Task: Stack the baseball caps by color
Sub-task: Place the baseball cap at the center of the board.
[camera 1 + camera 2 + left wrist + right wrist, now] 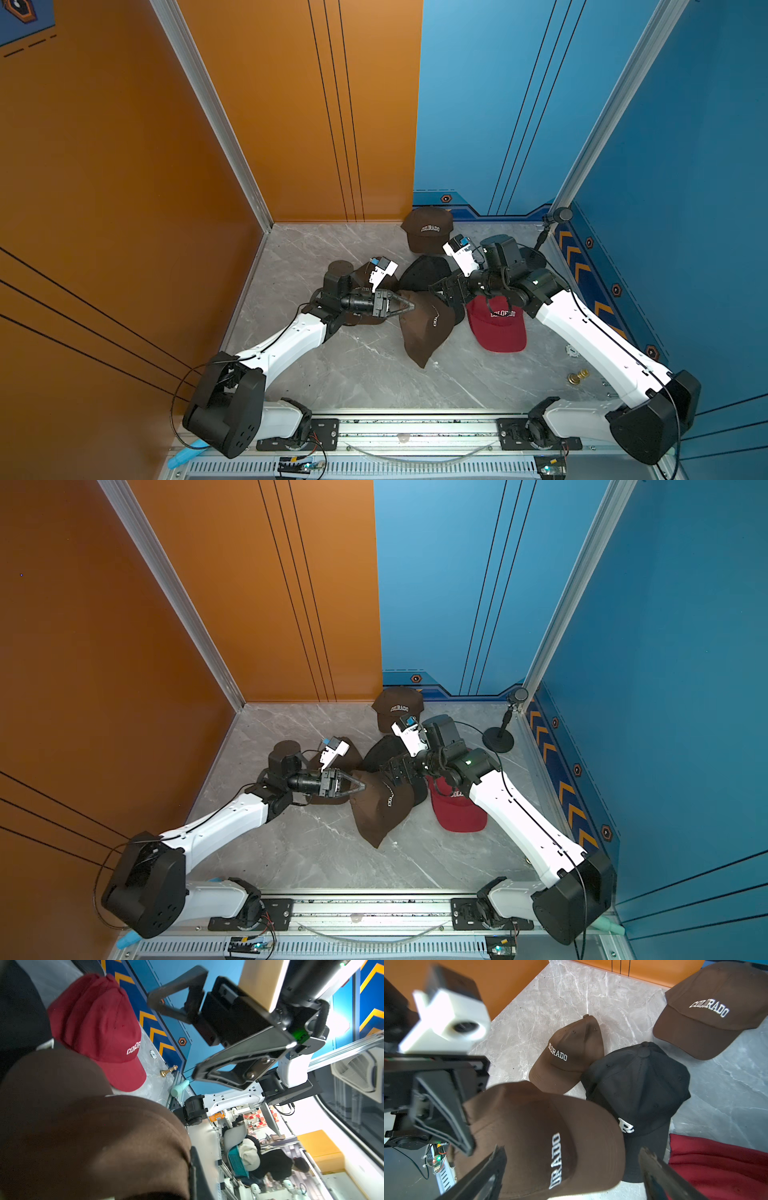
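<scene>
Fabric of the dark brown "COLORADO" baseball cap (pixel 424 328) is pinched tight in my left pincer (pixel 409 308), near the middle of the grey marble tabletop (pixel 374 374). I can't quite tell whether it hangs clear. My right pincer (pixel 572 1150) gapes wide at that cap's lettered front, holding nothing. The black fabric cap with a white "R" (pixel 422 272) lies just behind. The red fabric cap (pixel 498 330) is to my right, a second brown cap (pixel 428 230) is by the far wall, and a third brown cap (pixel 566 1057) is beside the black one.
</scene>
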Robot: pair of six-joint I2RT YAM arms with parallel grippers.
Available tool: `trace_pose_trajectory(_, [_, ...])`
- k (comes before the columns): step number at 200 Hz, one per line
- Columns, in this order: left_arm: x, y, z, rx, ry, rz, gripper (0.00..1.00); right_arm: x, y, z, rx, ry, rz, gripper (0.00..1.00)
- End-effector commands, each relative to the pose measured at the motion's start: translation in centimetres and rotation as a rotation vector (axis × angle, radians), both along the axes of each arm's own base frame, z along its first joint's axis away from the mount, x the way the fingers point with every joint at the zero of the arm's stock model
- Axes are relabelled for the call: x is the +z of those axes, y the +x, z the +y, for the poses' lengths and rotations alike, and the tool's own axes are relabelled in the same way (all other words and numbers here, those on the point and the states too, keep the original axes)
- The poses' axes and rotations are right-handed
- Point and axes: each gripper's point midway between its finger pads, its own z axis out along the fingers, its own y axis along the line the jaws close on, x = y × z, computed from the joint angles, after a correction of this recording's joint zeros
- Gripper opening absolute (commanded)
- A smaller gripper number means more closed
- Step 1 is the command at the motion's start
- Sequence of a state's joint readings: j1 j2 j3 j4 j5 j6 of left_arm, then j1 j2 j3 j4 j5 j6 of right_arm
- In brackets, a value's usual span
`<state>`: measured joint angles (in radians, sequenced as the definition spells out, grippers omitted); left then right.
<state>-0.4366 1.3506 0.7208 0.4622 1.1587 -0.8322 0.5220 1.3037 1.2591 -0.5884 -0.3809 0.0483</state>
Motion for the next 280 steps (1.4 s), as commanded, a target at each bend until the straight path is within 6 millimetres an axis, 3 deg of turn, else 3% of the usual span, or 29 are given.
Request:
trace_pose_trajectory(1, [1.2, -1.0, -0.4, -0.048, -0.064, -0.026, 0.00, -1.3, -0.2, -1.1, -0.021, -0.050, 0.019, 1.00])
trace_pose_trajectory(22, [-0.8, -0.8, -0.5, -0.028, -0.038, 0.022, 0.00, -1.5, -0.1, -1.0, -0.021, -0.050, 0.024, 1.00])
trace_pose_trajectory(81, [-10.1, 1.9, 1.5, 0.145, 0.101, 0.263, 0.00, -2.4, 0.1, -0.7, -0.014, -0.056, 0.045, 1.00])
trace_pose_trajectory(107, [-11.8, 2.3, 2.5, 0.182, 0.175, 0.289, 0.00, -2.7, 0.2, -0.7, -0.010, -0.061, 0.049, 1.00])
trace_pose_trajectory(131, [-13.1, 1.6, 4.3, 0.203, 0.380, 0.253, 0.00, -3.0, 0.3, -0.5, -0.004, -0.060, 0.056, 1.00])
trace_pose_trajectory(146, [-12.5, 1.7, 4.8, 0.214, 0.409, 0.232, 0.23, -3.2, 0.4, -0.3, 0.002, -0.057, 0.061, 1.00])
trace_pose_trajectory(167, [-12.2, 2.3, 5.7, 0.251, 0.429, 0.223, 0.65, -3.3, 0.4, 0.1, 0.016, -0.051, 0.067, 1.00])
trace_pose_trajectory(181, [-12.0, 2.7, 6.4, 0.282, 0.440, 0.219, 0.79, -3.5, 0.3, 0.2, 0.029, -0.056, 0.070, 1.00])
trace_pose_trajectory(206, [-10.9, 2.2, 7.8, 0.341, 0.478, 0.196, 0.85, -4.2, -0.9, 0.9, 0.087, -0.087, 0.063, 1.00])
trace_pose_trajectory(230, [-10.3, 1.3, 10.0, 0.455, 0.566, 0.152, 0.85, -5.4, -3.7, 3.5, 0.244, -0.165, -0.054, 1.00])
trace_pose_trajectory(255, [-12.6, -0.3, 13.6, 0.626, 0.734, 0.165, 0.85, -7.3, -7.2, 6.5, 0.462, -0.245, -0.267, 1.00])
trace_pose_trajectory(280, [-16.2, -2.4, 16.4, 0.778, 0.810, 0.237, 0.85, -7.7, -7.7, 7.6, 0.542, -0.251, -0.357, 1.00])
